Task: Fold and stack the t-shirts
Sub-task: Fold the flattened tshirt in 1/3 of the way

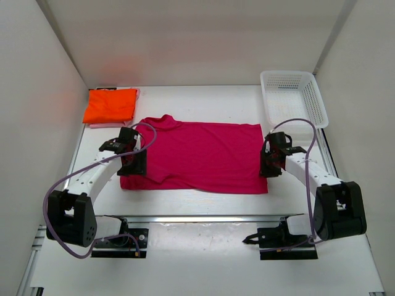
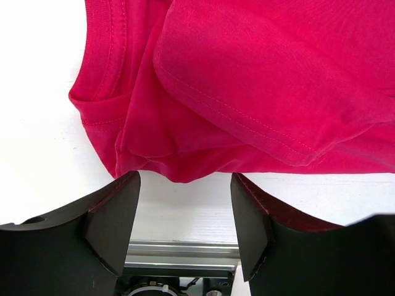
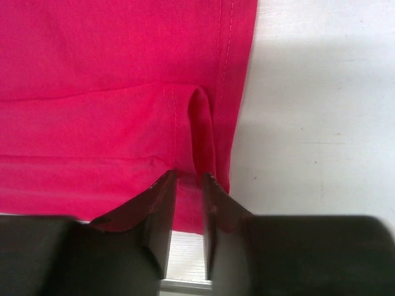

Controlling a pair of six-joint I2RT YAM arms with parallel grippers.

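The magenta t-shirt (image 1: 203,157) lies spread flat in the centre of the frame, on the tabletop (image 1: 203,105), collar end to the left and hem to the right. The fold looks barely started, so get both grips right first.

Your right tool (image 3: 188,177) sits at the shirt's right edge, its jaws drawn narrow and pinching a raised pleat (image 3: 200,123) of the hem. That bite looks thin. Make sure it takes the full thickness of the hem, or the lower layer is likely to drop away when you lift.

Your left tool (image 2: 185,177) is spread wide and holds nothing. In the left wrist view the bunched cloth below the collar (image 2: 108,55) and the folded sleeve (image 2: 265,80) lie just beyond its fingertips. Bring it forward until cloth sits well between the jaws, then press them together on the shoulder edge, not on the loose sleeve alone.

Once both ends are held, lift them evenly and carry them over together, keeping the cloth taut between the tools so that the crease comes out straight.

Count of things:
- T-shirts: three. One is magenta, one is the orange t-shirt (image 1: 111,105), folded at the upper left of the frame, and one is the pink t-shirt (image 1: 99,126), showing only as an edge under the orange.
- Baskets: one white mesh basket (image 1: 287,73) at the upper right.
- Tools: two.
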